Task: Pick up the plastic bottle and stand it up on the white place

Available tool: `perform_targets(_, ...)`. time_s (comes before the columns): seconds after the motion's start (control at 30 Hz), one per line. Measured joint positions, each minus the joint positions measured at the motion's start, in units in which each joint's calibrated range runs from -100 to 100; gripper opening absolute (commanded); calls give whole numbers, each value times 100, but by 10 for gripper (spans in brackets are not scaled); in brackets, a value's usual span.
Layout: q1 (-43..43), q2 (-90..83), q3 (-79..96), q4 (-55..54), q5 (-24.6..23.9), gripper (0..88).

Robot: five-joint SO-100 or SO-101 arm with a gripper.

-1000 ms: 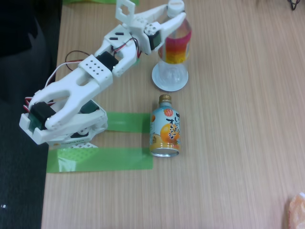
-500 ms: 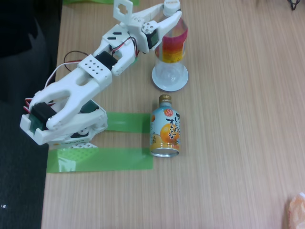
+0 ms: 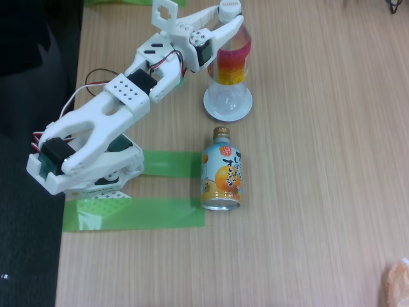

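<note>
The bottle (image 3: 229, 70) stands upright on the white dish (image 3: 227, 106), its clear base sitting inside the dish's rim and its white cap at the top of the fixed view. The tool (image 3: 227, 21) is closed narrow on the bottle's neck and shoulder, one white finger (image 3: 231, 30) crossing in front just under the cap. The arm (image 3: 121, 109) reaches up and to the right from its base (image 3: 89, 167) at the left edge of the wooden counter (image 3: 319, 160). Green tape strips (image 3: 134, 213) lie on the counter beside and under the base. Below the dish, apart from it, an orange-drink can (image 3: 222, 171) with a gold cap lies on its side, cap toward the dish. An orange wrapper (image 3: 397, 281) pokes in at the bottom right corner.
</note>
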State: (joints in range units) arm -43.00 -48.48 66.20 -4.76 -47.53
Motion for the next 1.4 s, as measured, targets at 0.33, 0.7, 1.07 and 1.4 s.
perform_targets(0.33,0,0,9,0,0,334)
perform_targets(0.7,7,0,63,42,74,335)
perform_targets(1.07,299,0,63,459,247,335)
perform_targets(1.4,710,0,63,901,252,335)
